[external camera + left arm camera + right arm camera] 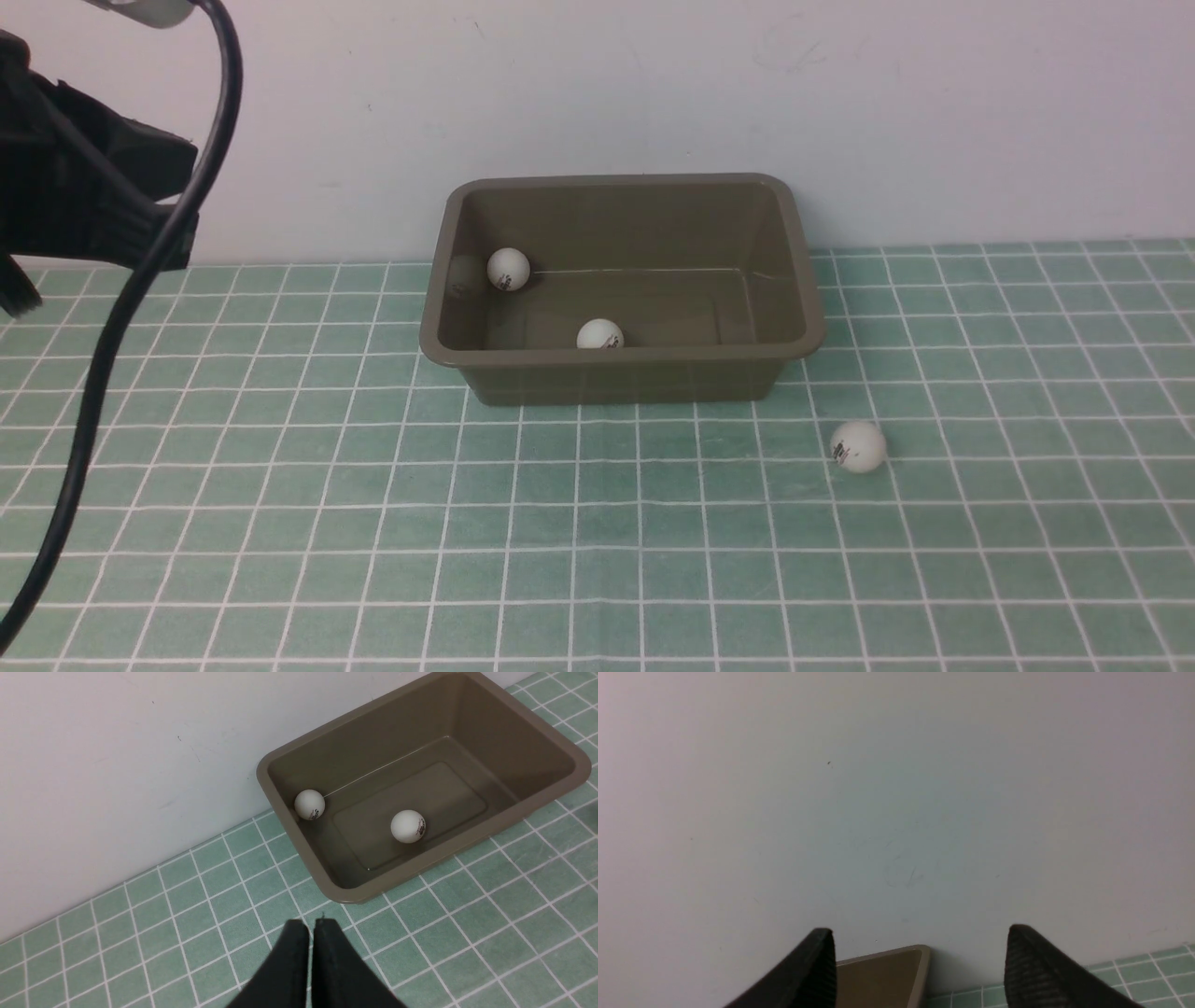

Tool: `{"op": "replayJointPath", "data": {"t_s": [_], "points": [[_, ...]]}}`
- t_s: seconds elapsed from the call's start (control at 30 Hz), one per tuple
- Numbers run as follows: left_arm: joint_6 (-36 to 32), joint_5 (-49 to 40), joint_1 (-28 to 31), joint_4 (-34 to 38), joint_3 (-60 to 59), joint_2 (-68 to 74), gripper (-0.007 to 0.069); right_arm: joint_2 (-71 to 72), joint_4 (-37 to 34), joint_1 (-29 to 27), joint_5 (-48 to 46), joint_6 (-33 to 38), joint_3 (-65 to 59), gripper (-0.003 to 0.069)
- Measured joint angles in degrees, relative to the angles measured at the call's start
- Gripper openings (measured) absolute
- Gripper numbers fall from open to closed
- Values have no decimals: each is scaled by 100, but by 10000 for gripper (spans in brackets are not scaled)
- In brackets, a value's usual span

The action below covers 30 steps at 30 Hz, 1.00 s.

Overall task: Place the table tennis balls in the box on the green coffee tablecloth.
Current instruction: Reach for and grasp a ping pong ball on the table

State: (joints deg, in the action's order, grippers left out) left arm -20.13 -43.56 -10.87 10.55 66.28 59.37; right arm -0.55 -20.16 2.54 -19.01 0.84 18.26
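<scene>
On the green coffee tablecloth (280,523), the box (621,373) holds two table tennis balls (508,269); a third ball (857,446) lies outside. My left claw (310,926) is clenched empty, my right claw (920,929) spread, holding nothing.

Soft, even light on all three feeds, with nothing blown out.

On my front feed the wall (653,84) is bright and flat, and the green coffee tablecloth (597,560) stays sharp to the edges. The loose table tennis ball (857,446), at four o'clock from the box (621,378), casts only a faint shadow beneath itself. The box's glossy inner wall at nine o'clock dimly mirrors a second ball (508,269). The left arm (84,196) and cable (112,345), at ten o'clock, are near-black silhouettes. My right wrist feed is dimmer and greyer, pinkish in one corner.
</scene>
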Motion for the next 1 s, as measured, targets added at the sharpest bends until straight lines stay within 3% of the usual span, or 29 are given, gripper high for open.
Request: {"op": "replayJointPath", "data": {"t_s": [0.27,0.43,0.77,0.9,1.0], "points": [[0,-11,0,194,0,47,-4,-976,-104,0,-1224,256,728,441],[0,-19,0,209,0,202,-4,-2200,-130,0,-2381,791,1128,441],[0,227,0,497,0,548,-4,-4389,-1220,0,-1549,2654,1526,442],[0,324,0,507,0,794,-4,-5653,-1757,0,-1913,3559,2310,479],[-7,324,0,507,0,942,-4,-6722,-1969,0,-2405,3706,3061,510]]}}
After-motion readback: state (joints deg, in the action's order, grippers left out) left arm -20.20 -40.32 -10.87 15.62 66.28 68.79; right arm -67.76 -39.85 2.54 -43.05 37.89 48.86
